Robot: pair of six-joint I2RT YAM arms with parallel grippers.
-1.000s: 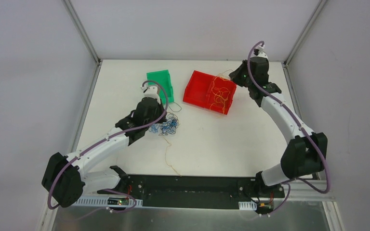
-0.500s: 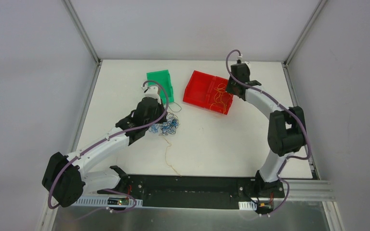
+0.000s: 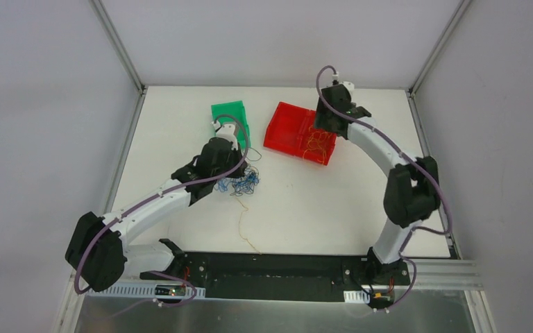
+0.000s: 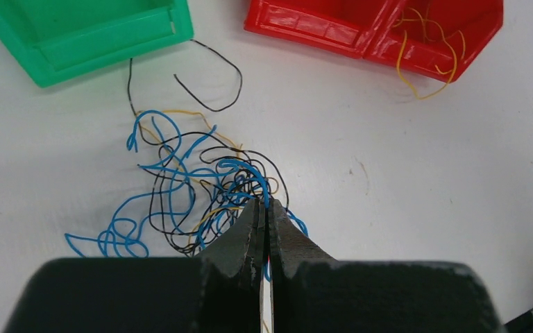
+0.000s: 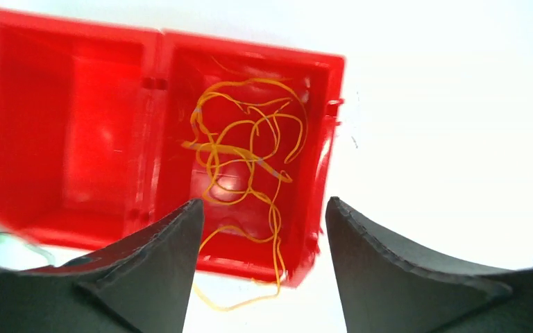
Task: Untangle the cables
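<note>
The right arm has come down and turned, so the right pincer point(image 5: 264, 201) now hangs lower over the red two-compartment bin point(image 5: 151, 125). Its fingers have come apart, with nothing between them. The left arm has edged slightly forward.

Yellow wires point(image 5: 246, 156) lie just beyond and below the right pincer's tips, in the compartment straight ahead. One strand spills over the bin's near wall onto the white table point(image 5: 451, 139). The left of that view is blurred, and a green sliver at the edge is cut off.

The left pincer point(image 4: 264, 205) has its fingers pressed together, tips at the near edge of the blue, black and yellow tangle point(image 4: 201, 187). Whether a strand is pinched is hard to make out. A loose black strand point(image 4: 212, 83) lies beyond the tangle. The green bin point(image 4: 90, 48), ahead and left of this pincer, is cropped by the frame. From above, both pincers' fingers are hidden under their wrists.
</note>
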